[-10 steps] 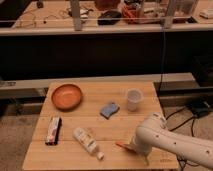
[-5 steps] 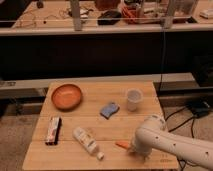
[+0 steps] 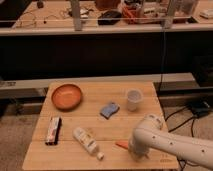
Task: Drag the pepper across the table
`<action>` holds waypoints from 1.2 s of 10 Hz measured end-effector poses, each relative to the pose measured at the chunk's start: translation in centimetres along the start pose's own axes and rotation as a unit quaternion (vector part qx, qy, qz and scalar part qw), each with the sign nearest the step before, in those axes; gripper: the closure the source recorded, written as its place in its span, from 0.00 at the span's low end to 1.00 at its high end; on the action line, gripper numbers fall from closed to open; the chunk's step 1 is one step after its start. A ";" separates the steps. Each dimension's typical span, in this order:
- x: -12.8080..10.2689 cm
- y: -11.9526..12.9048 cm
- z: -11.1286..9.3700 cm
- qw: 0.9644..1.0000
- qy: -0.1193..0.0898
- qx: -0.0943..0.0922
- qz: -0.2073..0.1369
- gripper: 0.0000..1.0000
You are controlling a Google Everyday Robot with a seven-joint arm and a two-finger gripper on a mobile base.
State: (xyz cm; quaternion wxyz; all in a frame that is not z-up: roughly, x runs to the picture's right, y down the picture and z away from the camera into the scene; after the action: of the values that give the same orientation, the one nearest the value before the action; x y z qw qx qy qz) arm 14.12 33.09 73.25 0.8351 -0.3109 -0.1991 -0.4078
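Camera view: a light wooden counter [image 3: 50, 157] is seen from above and in front.

- **Left edge:** A dark wrapped snack bar [image 3: 53, 130] is laid lengthwise near this edge.
- **Far left corner:** A round orange bowl [image 3: 66, 96] is set upright towards this corner, well apart from the bar.
- **Front edge, left of the middle:** A pale bottle [image 3: 87, 140] is laid on its side, with its cap pointed towards the front edge.
- **Middle:** A blue sponge [image 3: 109, 109] is placed flat about the centre of the counter.
- **Front edge, right of the bottle:** The pepper [image 3: 121, 145] is found here. Only its orange end is seen, and the rest is covered by the wrist of the white arm [image 3: 170, 142].
- **Far right corner:** A white cup [image 3: 133, 99] is stood upright towards this corner, just beside the sponge.

The arm is reached in over the front right corner. The claw [image 3: 136, 151] is held low against the counter at the pepper's covered end, with its fingers drawn together. Whether the pepper is clamped between them cannot be told.

Against the earlier frames, the pepper is found at the same spot by the front edge. The bar, bowl, bottle, sponge and cup are unmoved, and the arm's posture is nearly unchanged.
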 end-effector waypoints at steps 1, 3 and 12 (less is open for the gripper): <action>0.0 -0.8 0.1 1.000 0.000 0.000 -0.007 0.96; 0.1 -2.3 0.3 1.000 0.001 0.000 -0.019 0.96; 1.5 1.6 -2.4 0.997 -0.029 0.060 0.045 0.51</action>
State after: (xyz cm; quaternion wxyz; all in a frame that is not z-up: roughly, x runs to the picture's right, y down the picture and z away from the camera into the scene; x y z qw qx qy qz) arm 16.47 31.38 71.81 0.8638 -0.2804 -0.2332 -0.3476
